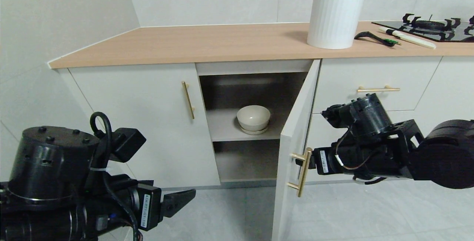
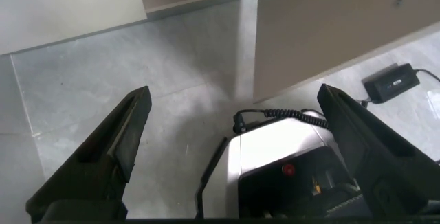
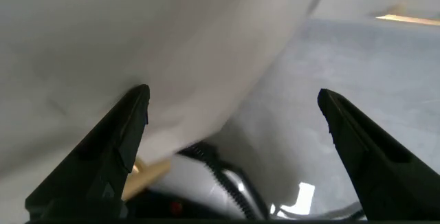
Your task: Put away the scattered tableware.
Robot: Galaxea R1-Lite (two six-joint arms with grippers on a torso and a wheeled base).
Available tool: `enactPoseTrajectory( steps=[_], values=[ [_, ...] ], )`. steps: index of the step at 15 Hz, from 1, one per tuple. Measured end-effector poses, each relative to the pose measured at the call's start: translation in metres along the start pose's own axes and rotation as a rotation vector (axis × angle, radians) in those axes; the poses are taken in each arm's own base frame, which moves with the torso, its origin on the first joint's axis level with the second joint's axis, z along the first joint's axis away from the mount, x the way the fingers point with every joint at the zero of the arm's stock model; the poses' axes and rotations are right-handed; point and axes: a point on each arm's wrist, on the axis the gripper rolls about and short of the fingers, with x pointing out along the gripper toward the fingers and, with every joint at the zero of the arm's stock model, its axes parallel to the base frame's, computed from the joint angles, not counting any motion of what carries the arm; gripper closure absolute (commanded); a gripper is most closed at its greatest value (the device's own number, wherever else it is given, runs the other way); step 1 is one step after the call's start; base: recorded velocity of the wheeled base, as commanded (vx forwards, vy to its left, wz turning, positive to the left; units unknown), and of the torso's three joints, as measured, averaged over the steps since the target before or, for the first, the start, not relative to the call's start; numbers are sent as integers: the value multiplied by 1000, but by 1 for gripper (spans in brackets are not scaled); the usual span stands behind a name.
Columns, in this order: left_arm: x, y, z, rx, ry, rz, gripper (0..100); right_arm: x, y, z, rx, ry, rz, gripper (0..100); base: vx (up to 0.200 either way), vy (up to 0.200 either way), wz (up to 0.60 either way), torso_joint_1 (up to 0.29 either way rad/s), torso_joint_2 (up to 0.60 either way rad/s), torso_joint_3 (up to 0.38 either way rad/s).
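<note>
One bowl (image 1: 253, 119) sits centred on the cabinet shelf (image 1: 222, 127); left end effector (image 2: 234, 93) spread, right end effector (image 3: 234, 95) spread beside the door handle (image 1: 304, 171).

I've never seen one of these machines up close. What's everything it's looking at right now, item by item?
bowl: one, off-white, on the middle shelf of the open cupboard
small plate: one, off-white, under the bowl
open cupboard door: one, white, swung out toward the robot
door handles: two, gold, one on the open door and one on the shut door beside it
drawer handle: one, gold, right of the cupboard
countertop: one, light wood
ribbed container: one, white, upright on the countertop
black utensil: one, beside the container
long white utensil: one, by the hob
gas hob: one, black, far right
left gripper: black, open, low over the floor
right gripper: black, open, at the open door's handle
</note>
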Motion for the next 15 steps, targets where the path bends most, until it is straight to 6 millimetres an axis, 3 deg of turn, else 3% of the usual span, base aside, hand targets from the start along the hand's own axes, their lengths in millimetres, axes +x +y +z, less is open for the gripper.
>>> enactPoseTrajectory(
  steps=[4, 13, 15],
  values=[
    [2, 0, 0, -1, 4, 4, 0, 25, 7, 6, 72, -88, 67, 0, 0, 0, 0, 0, 0, 0],
    [4, 1, 0, -2, 12, 23, 0, 72, 9, -4, 112, -183, 98, 0, 0, 0, 0, 0, 0, 0],
    [5, 3, 0, -4, 14, 39, 0, 83, 10, -6, 120, -220, 89, 0, 200, 0, 0, 2, 0, 5]
  ],
)
